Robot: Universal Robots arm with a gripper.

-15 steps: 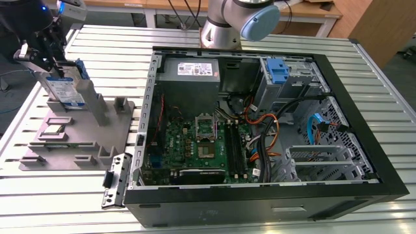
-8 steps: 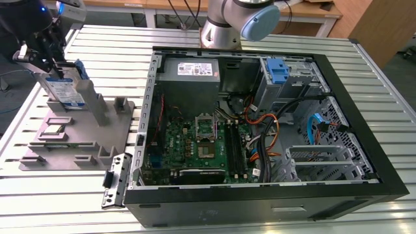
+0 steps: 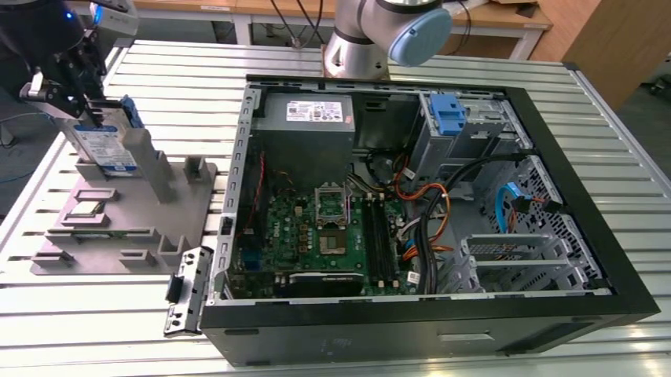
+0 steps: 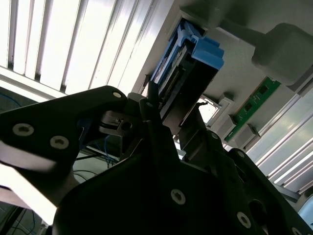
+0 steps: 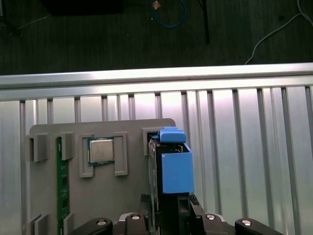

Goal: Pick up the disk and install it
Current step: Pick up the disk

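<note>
One open computer case (image 3: pixel 419 318) lay nearest in the exterior view, with its motherboard (image 3: pixel 314 236) exposed. Beside it, on the exterior view's left, a grey fixture tray (image 3: pixel 126 212) rested on the slatted desk (image 3: pixel 587 102). Over the tray's far part the disk (image 3: pixel 105 149) stood on end. Its long axis was near vertical with a slight lean, its labelled face was toward the camera, and a blue rail ran along one long edge. The end effector (image 3: pixel 93 116) was clamped on the disk's upper end. Whether the lower end touched the tray could not be determined. In the first wrist view the disk (image 5: pixel 173 171) pointed away from the wrist toward the tray, beside a seated processor chip (image 5: pixel 101 150). Farther back stood the power supply (image 3: pixel 306 118), a blue latch piece (image 3: pixel 449 116) and the arm's base (image 3: pixel 362 39).
</note>
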